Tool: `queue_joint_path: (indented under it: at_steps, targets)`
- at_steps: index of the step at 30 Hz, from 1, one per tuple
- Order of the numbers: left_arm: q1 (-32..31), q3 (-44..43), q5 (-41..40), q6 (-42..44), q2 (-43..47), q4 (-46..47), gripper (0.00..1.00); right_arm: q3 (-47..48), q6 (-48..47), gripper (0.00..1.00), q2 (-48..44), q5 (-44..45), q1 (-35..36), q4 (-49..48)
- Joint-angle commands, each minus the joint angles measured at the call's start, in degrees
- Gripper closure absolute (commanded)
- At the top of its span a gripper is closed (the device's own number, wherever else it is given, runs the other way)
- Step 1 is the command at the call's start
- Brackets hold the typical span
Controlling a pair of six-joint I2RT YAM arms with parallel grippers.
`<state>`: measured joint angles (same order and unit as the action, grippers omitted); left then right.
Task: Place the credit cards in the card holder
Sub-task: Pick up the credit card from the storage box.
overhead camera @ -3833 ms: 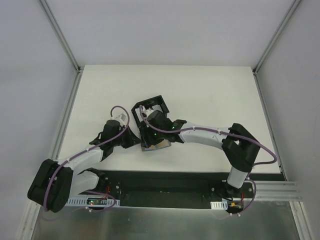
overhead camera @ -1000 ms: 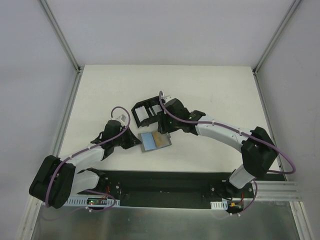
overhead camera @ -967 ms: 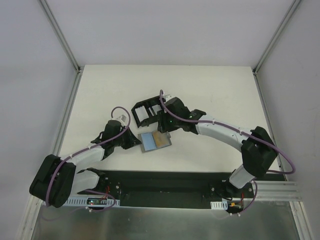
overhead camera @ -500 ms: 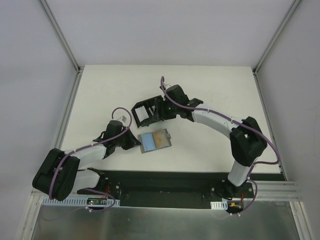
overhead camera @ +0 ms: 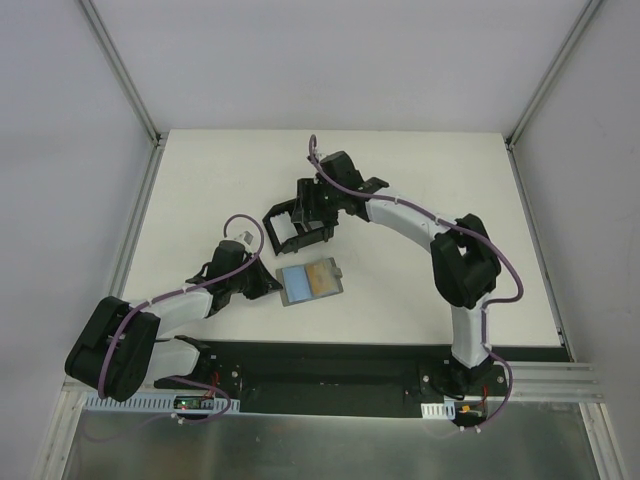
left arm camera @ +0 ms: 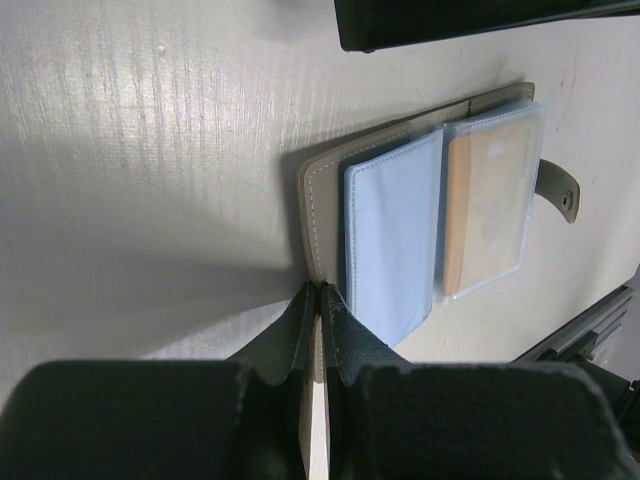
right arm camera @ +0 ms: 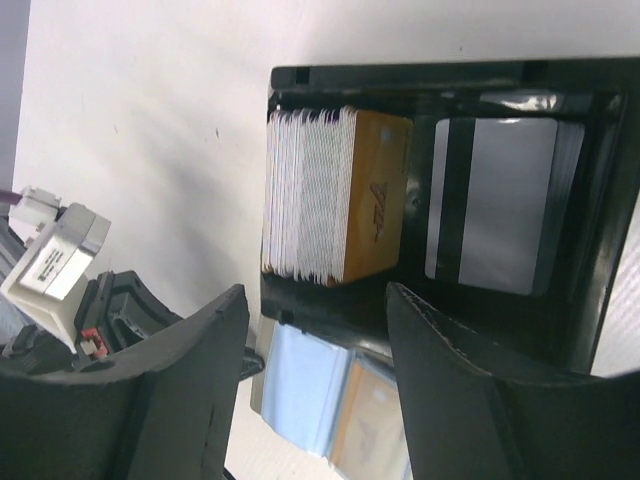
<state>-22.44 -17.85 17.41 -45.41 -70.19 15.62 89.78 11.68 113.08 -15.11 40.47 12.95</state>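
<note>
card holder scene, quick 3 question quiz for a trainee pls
1. True or false: the card holder lies open, its pale blue inside showing.
2. Which end effector grips the card holder's edge? A) left B) right C) neither
3. Fill in: the gold-fronted card stack stands in the black ____.
Key: 1 true; 2 A, the left end effector; 3 tray.

Bright even light, soft shadows, blurred foreground
</note>
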Motion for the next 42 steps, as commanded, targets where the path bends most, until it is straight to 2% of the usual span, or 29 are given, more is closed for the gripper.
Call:
queue_joint_path:
  at_steps: [1,4,11,17,28,34,42]
  targets:
    - [0.2,-0.5,-1.9,1.2,0.0,1.2,1.0,5.8,-1.1,0.4,3.2,-3.1,-0.5,2.6]
    - [0.3,-0.6,-1.9,1.4,0.1,1.3,1.0,6.6,-1.5,0.39,4.8,-2.4,-0.6,2.0]
    - [0.4,-1.0,-1.8,1.7,0.0,1.0,1.0,13.7,-2.5,0.39,10.5,-6.9,-0.7,5.1]
    - [0.6,-0.9,-1.9,2.0,0.5,0.7,1.0,8.8,-1.8,0.39,8.6,-1.0,-2.7,2.5]
    - [0.6,-1.5,-1.2,2.1,0.1,0.8,1.0,0.1,-2.3,0.38,2.3,1.6,-4.1,0.0]
    - [0.6,-1.4,-0.9,2.1,0.1,0.6,1.0,-7.8,-0.3,0.38,-2.9,5.0,-4.3,-3.7]
    - [0.6,-2.1,0.3,2.6,-0.3,0.8,1.0,-9.6,-0.9,0.36,-5.3,3.1,-5.5,-5.6]
